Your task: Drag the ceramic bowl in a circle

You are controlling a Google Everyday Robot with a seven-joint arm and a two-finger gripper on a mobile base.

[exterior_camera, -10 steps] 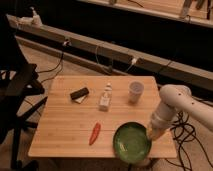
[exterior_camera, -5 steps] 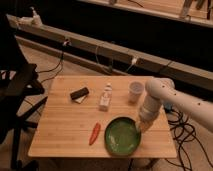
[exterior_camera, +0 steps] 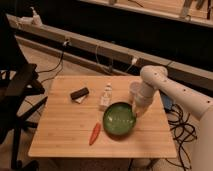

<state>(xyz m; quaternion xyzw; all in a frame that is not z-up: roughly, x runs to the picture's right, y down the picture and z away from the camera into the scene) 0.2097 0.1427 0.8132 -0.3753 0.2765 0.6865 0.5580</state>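
Observation:
The ceramic bowl (exterior_camera: 120, 119) is wide, shallow and glossy green with pale speckles. It is held above the wooden table (exterior_camera: 65, 130), right of centre. My gripper (exterior_camera: 136, 109) comes down from the white arm at the right and holds the bowl's right rim. The arm hides most of the small whitish cup (exterior_camera: 134, 91) just behind the bowl.
A red-orange chili-shaped item (exterior_camera: 94, 133) lies just left of the bowl. A small white bottle (exterior_camera: 106, 96) stands behind the bowl's left side. A black and white packet (exterior_camera: 79, 94) lies further left. A dark chair (exterior_camera: 15, 90) stands left of the table.
The bowl has moved left and away from the table's front right corner, toward the bottle and cup. My gripper and arm moved with it, staying at its right rim.

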